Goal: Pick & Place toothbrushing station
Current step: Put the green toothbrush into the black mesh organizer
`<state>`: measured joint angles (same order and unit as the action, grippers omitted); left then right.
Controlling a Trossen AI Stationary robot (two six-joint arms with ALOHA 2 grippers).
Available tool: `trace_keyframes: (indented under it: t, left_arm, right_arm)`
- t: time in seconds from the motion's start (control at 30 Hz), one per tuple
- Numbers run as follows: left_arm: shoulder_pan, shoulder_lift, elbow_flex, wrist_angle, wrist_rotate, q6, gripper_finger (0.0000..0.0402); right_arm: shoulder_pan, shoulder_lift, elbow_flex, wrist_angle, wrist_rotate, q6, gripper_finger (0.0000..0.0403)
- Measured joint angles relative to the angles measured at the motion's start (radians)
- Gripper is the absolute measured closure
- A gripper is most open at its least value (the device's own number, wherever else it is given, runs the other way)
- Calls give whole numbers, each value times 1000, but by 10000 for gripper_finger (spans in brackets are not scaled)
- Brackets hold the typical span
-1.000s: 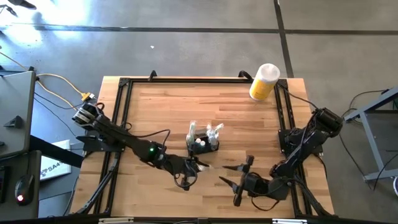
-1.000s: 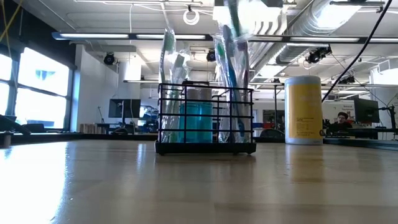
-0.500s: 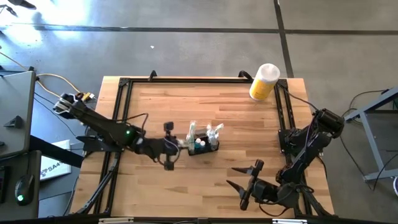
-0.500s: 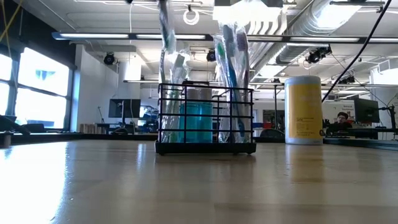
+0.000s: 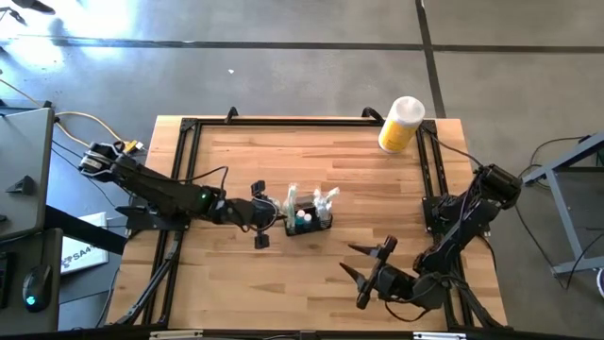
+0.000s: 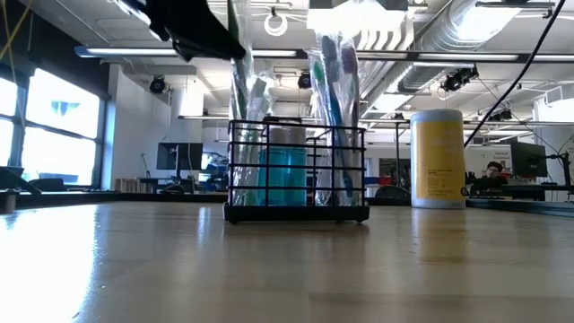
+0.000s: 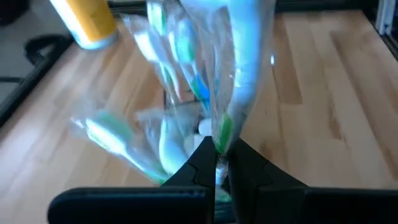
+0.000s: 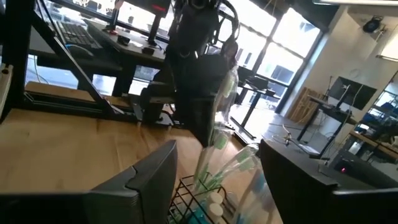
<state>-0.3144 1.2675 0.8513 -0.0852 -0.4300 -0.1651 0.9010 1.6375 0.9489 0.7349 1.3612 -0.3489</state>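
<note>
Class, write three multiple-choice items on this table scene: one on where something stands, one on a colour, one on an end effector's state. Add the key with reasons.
1. Where does the yellow cylinder stand?
A. at the table's far right corner
B. inside the caddy
C. under the left arm

2. What colour is the wire-mesh caddy?
A. white
B. black
C. red

3. How is the left end effector?
A. wide open above bare wood
B. shut on a wrapped toothbrush
C. gripping the cylinder

Key: 1 A, the high view shows it by the far right corner. 2 B, its wires are black in the low view. 3 B, the left wrist view shows the fingers pinched on the wrapper.
</note>
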Motion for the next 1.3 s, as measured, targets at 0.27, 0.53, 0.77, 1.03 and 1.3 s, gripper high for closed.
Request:
trace_keyframes:
  t: [0.27, 0.53, 0.77, 1.03, 1.3]
  left_arm:
    - [41, 18, -75, 48, 35, -50, 392]
    - [40, 27, -96, 75, 54, -57, 392]
    - [40, 78, -95, 93, 54, -61, 392]
    - [40, 116, -94, 99, 53, -69, 388]
    - [40, 117, -95, 102, 53, -69, 385]
  right_arm:
    - [-19, 0, 0, -5, -9, -30, 182]
    - [-19, -3, 0, -6, -7, -67, 182]
    - [-19, -3, 0, -5, -35, -53, 182]
    - [-20, -3, 0, -5, -36, -41, 182]
    - [-20, -3, 0, -6, -36, -41, 182]
